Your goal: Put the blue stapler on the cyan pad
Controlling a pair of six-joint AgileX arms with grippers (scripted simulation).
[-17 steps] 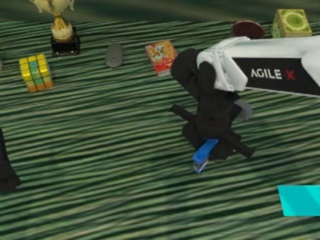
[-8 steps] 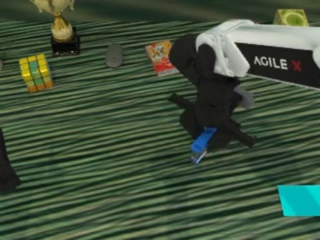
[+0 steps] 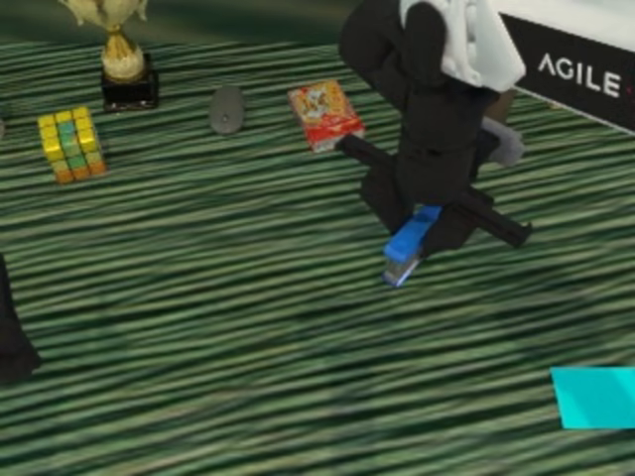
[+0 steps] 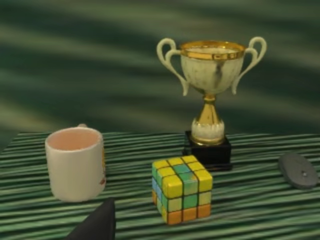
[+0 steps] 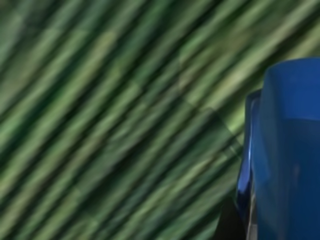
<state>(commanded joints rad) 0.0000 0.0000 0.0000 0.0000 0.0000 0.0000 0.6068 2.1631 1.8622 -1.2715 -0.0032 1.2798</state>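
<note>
My right gripper [image 3: 425, 220] is shut on the blue stapler [image 3: 408, 244], which hangs above the green striped table near the middle, its silvery tip pointing down and to the left. In the right wrist view the blue stapler [image 5: 285, 150] fills one side, close to the camera. The cyan pad [image 3: 595, 397] lies flat at the table's right front edge, well to the right of the stapler and nearer the front. My left arm [image 3: 12, 337] is parked at the left edge; only a dark finger [image 4: 97, 225] shows in its wrist view.
A red card box [image 3: 324, 113] lies just left of my right arm. A grey computer mouse, a gold trophy [image 3: 121, 55] and a colour cube [image 3: 70, 145] stand at the back left. A white mug [image 4: 76, 162] shows in the left wrist view.
My right gripper has risen with the blue stapler, which now sits higher and farther back in the top view. The left arm has stayed still.
</note>
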